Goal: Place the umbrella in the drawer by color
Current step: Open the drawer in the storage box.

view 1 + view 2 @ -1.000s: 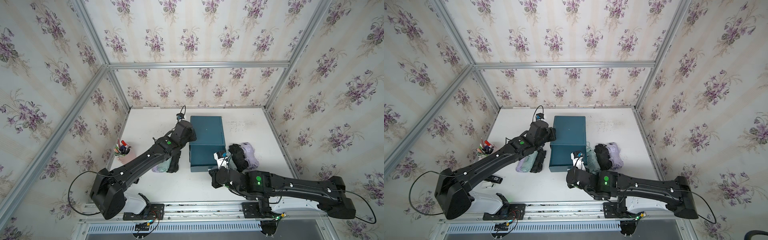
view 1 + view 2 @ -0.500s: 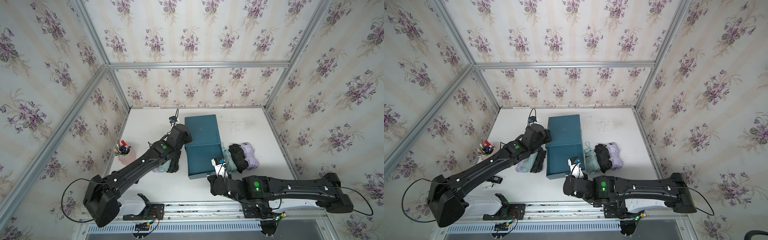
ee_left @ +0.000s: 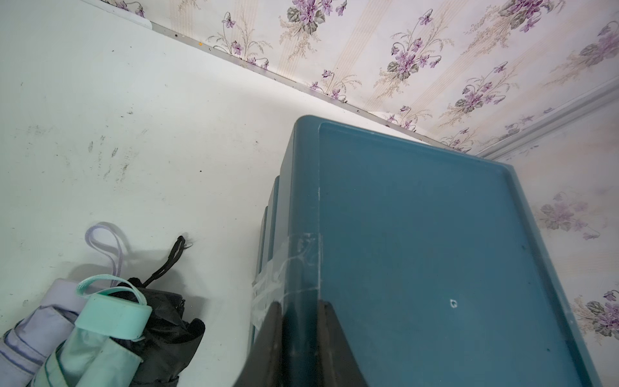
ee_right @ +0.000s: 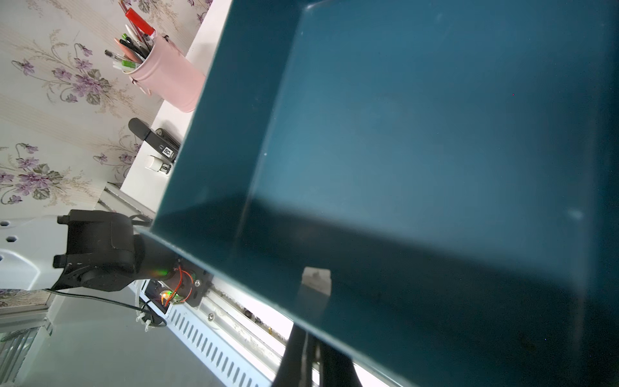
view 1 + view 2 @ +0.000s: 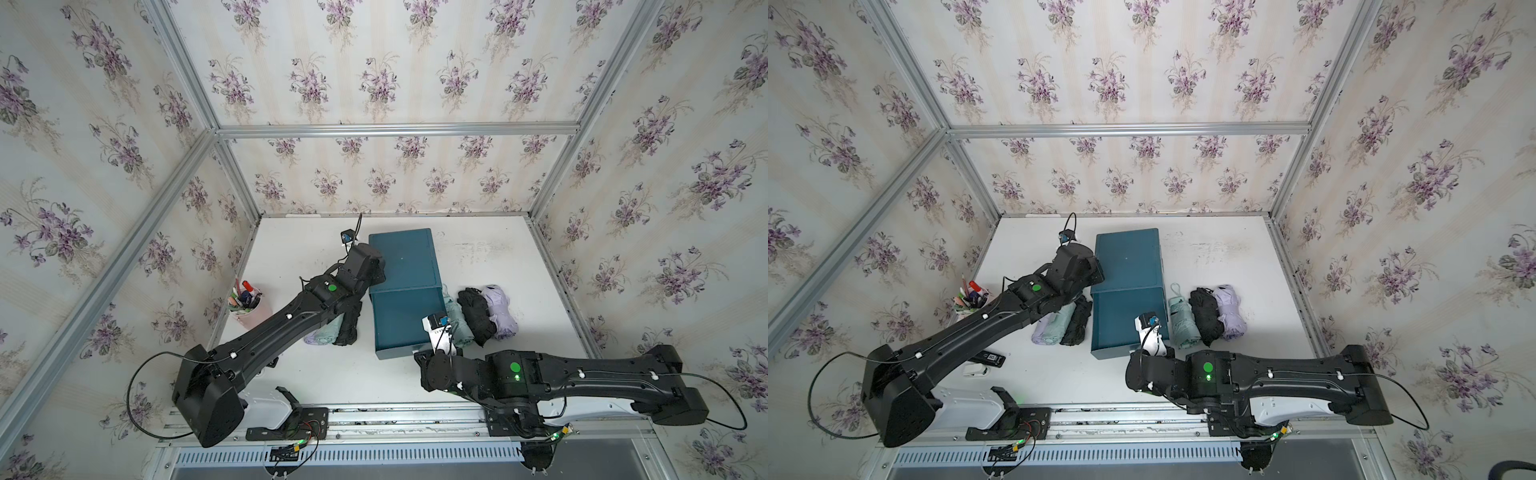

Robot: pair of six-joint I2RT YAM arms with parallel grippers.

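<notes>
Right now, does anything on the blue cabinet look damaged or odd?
Yes. Wrinkled clear tape is stuck over the top edge of the blue cabinet, ahead of the left gripper, like a repair. A small white chip marks its top.

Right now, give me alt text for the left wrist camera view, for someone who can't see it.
Two dark fingers of the left gripper pinch the taped edge of a teal drawer cabinet, seen close up. Beside it a lilac umbrella, a mint umbrella and a black umbrella lie folded, bunched together on the white table; floral wallpaper behind.
</notes>
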